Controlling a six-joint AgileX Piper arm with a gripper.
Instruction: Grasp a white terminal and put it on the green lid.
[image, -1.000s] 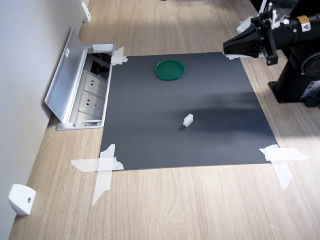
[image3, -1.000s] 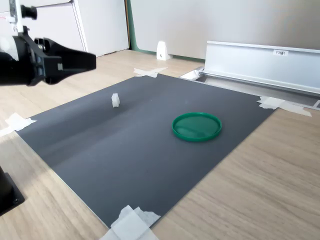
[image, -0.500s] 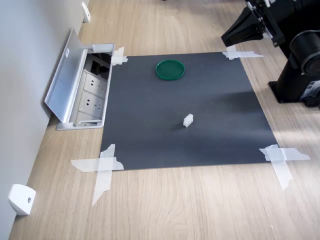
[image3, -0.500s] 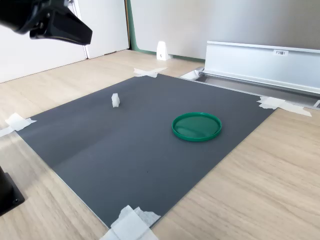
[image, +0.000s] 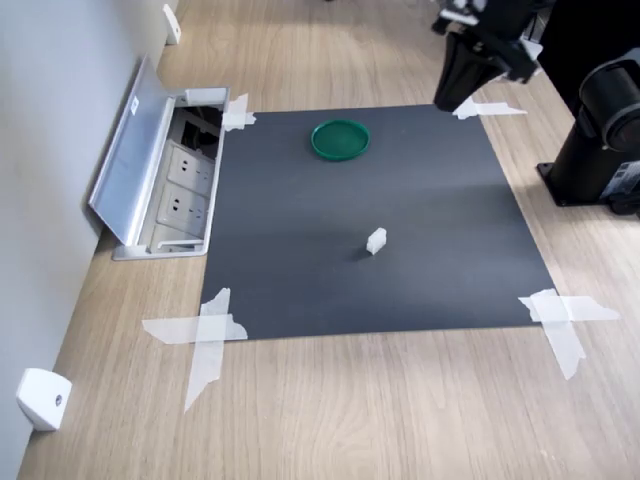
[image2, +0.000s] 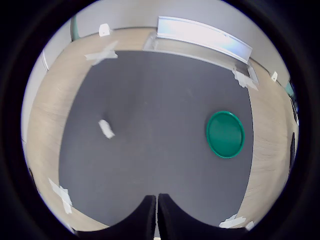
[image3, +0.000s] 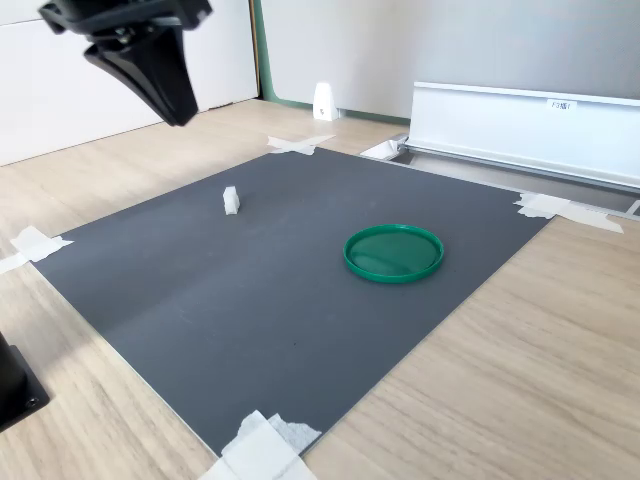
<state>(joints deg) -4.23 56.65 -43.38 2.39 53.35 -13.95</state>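
Note:
The white terminal (image: 376, 240) is a tiny block standing near the middle of the black mat (image: 430, 200), also seen in the wrist view (image2: 106, 128) and the second exterior view (image3: 231, 200). The green lid (image: 340, 139) lies flat near the mat's far edge, with nothing on it (image3: 394, 251) (image2: 225, 134). My gripper (image: 447, 100) hangs high over the mat's corner at the first exterior view's upper right, pointing down, well clear of both things. In the wrist view its fingers (image2: 145, 215) lie together, so the gripper (image2: 157, 197) is shut and holds nothing. The second exterior view shows the gripper (image3: 182, 115) at the upper left.
White tape strips (image: 205, 330) hold the mat's corners to the wooden table. An open metal socket box (image: 165, 190) with a raised lid sits along the mat's left edge in the first exterior view. The arm's black base (image: 600, 160) stands on the right, and a white wedge piece (image: 42, 398) lies at the lower left.
The gripper has tipped from pointing sideways to pointing down over the mat's corner. The terminal and the lid have not moved.

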